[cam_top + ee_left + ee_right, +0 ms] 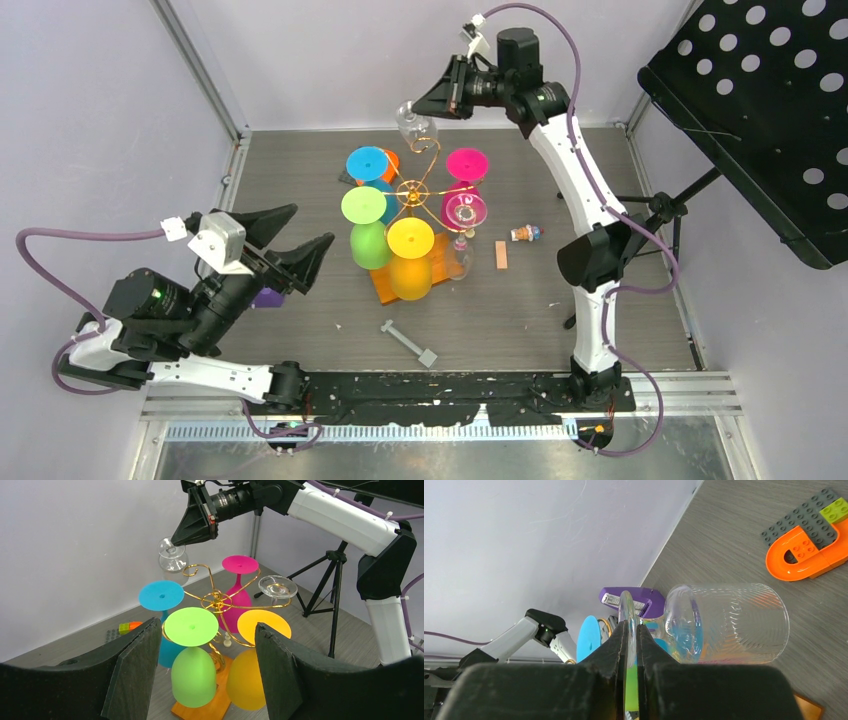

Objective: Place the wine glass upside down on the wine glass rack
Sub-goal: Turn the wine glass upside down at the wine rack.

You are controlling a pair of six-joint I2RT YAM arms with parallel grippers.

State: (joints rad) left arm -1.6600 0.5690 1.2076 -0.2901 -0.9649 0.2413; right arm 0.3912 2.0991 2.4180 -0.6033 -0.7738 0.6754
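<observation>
The wine glass rack is a gold wire stand on an orange base mid-table. Blue, green, yellow, pink and one clear glass hang upside down on it. My right gripper is shut on the foot of a clear wine glass. It holds the glass in the air beside the rack's rear scroll arm. In the right wrist view the fingers pinch the foot disc and the bowl juts out to the right. The glass also shows in the left wrist view. My left gripper is open and empty, left of the rack.
An orange and green Lego piece lies at the back. A purple object, a grey tool, a small wooden block and a small bottle lie on the table. A black perforated stand is at the right.
</observation>
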